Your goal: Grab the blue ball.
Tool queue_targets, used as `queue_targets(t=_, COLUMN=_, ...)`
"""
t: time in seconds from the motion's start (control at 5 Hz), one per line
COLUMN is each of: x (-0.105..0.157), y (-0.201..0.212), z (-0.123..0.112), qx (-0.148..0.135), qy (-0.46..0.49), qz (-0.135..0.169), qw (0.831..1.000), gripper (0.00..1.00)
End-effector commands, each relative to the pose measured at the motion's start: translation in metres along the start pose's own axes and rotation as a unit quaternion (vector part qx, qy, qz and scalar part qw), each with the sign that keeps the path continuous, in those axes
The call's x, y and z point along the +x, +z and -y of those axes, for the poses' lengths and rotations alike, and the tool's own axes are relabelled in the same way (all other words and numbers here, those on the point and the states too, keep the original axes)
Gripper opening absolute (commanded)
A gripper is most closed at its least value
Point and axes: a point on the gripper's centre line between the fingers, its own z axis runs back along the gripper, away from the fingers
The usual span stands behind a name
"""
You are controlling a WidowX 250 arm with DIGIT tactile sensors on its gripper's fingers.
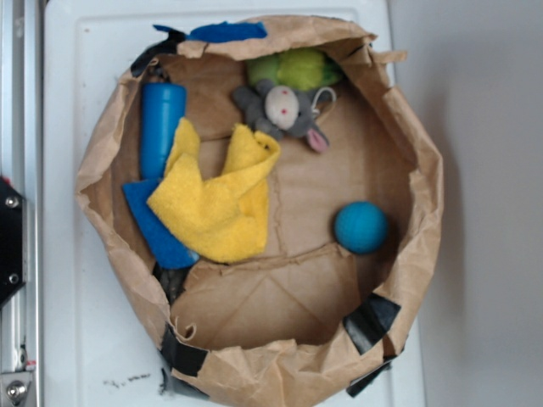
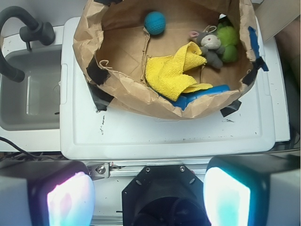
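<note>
The blue ball (image 1: 361,227) lies alone on the floor of a rolled-down brown paper bag (image 1: 424,182), at its right side. In the wrist view the blue ball (image 2: 154,22) sits near the top, against the far wall of the paper bag (image 2: 124,89). My gripper (image 2: 148,197) hangs well back from the bag, over the black robot base, with its two glowing fingers wide apart and nothing between them. The gripper does not show in the exterior view.
Inside the bag also lie a yellow cloth (image 1: 221,197), a blue cylinder (image 1: 161,123), a flat blue wedge (image 1: 153,227), a grey toy mouse (image 1: 280,110) and a green plush (image 1: 297,66). The bag stands on a white board (image 2: 164,132). A grey sink (image 2: 28,89) lies left.
</note>
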Motion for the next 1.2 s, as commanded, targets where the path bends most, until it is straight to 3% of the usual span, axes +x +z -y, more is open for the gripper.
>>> queue_targets(t=0.0, x=0.0, y=0.0, z=0.0, qx=0.0, qy=0.0, qz=0.0, qw=1.0, gripper=1.0)
queue_targets(t=0.2, x=0.021, y=-0.005, z=0.01, qx=-0.01, qy=0.002, qz=0.037, qw=0.999, gripper=1.0)
queue_targets(t=0.4, x=0.06, y=-0.011, z=0.01, qx=-0.017, qy=0.042, qz=0.062, qw=0.997, gripper=1.0)
queue_targets(t=0.8, x=0.088, y=-0.033, z=0.008, qx=-0.007, qy=0.03, qz=0.089, qw=0.996, gripper=1.0)
queue_targets(t=1.0, x=0.087, y=-0.05, z=0.003, qx=0.0, qy=-0.006, qz=0.089, qw=0.996, gripper=1.0)
